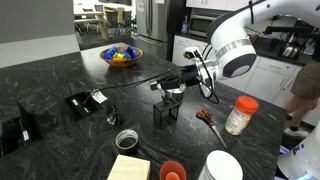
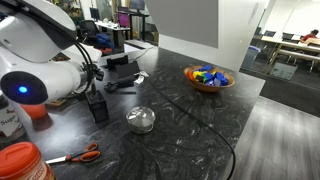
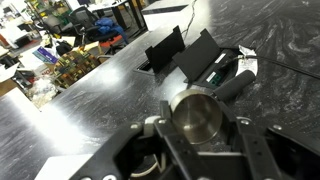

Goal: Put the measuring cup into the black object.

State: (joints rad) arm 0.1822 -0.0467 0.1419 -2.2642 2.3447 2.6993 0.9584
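While we look down through the wrist view, we see our gripper (image 3: 198, 130) with its two fingers (image 3: 245, 140) close on each side of the small shiny grey metal measuring cup (image 3: 195, 112). We think the gripper is closed on the cup and is holding it up in the air. We see the round bowl.

We think the measuring cup is light and hard. It does not bend or squash, and a drop should not break it. But smooth metal is slippery, and a round bowl can twist or slide out from between flat fingers. The best place to hold it is across the sides of the bowl, with a firm squeeze, and that looks like where we have it.

In an exterior view the gripper hangs just above the small upright black boxy holder (image 1: 165, 112), which stands on the dark marbled counter (image 1: 60, 85). As far as we can tell, the cup is not inside it yet. The top of the holder looks small, so we judge the cup must go straight down.

Farther out lie red-handled scissors (image 1: 205, 117) and a jar with an orange lid (image 1: 240, 115), apart from the holder.
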